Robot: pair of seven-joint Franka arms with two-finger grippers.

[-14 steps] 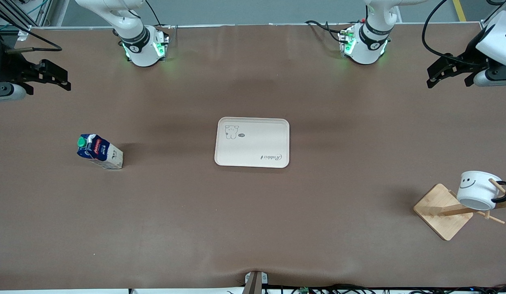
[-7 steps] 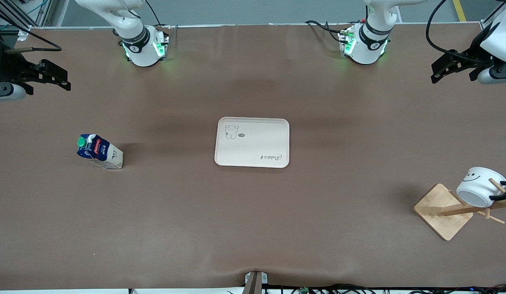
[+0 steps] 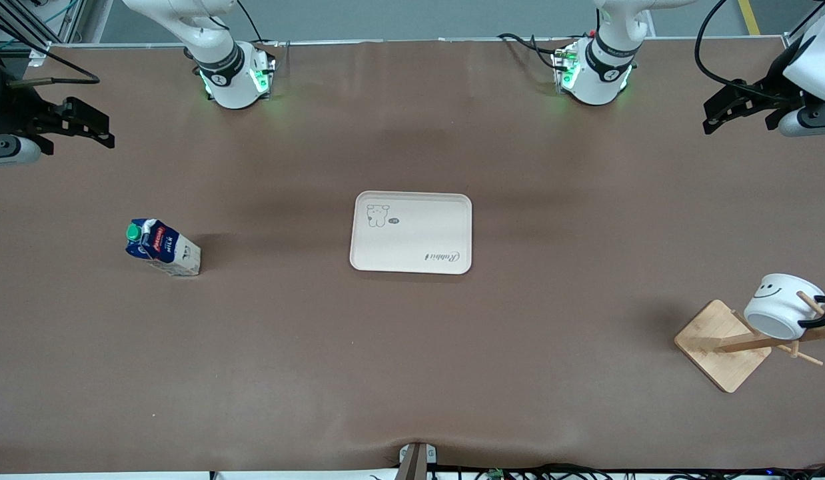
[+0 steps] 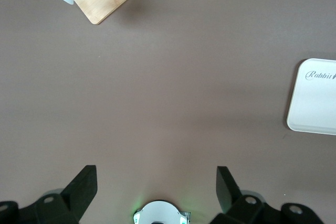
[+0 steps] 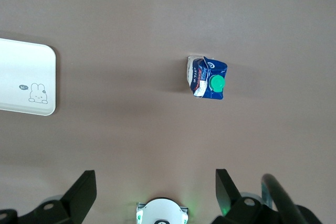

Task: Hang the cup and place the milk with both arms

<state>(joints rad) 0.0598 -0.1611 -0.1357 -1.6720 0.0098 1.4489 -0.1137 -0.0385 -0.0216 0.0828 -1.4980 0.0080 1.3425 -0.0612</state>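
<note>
Cup [image 3: 783,313] already on rack [image 3: 722,343]. Milk [image 3: 162,248] light, squishy carton, grab white lower sides. Left end effector [image 4: 156,190] over desk [image 3: 412,373] at its own end, right end effector [image 5: 156,192] likewise; both wide open.

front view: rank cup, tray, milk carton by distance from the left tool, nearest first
Left tool, open, is up over the left arm's end of the table.
1. Cup: hanging on the wooden rack at that same end, nearer the camera.
2. Tray: mid-table.
3. Milk carton: standing toward the right arm's end.
</note>
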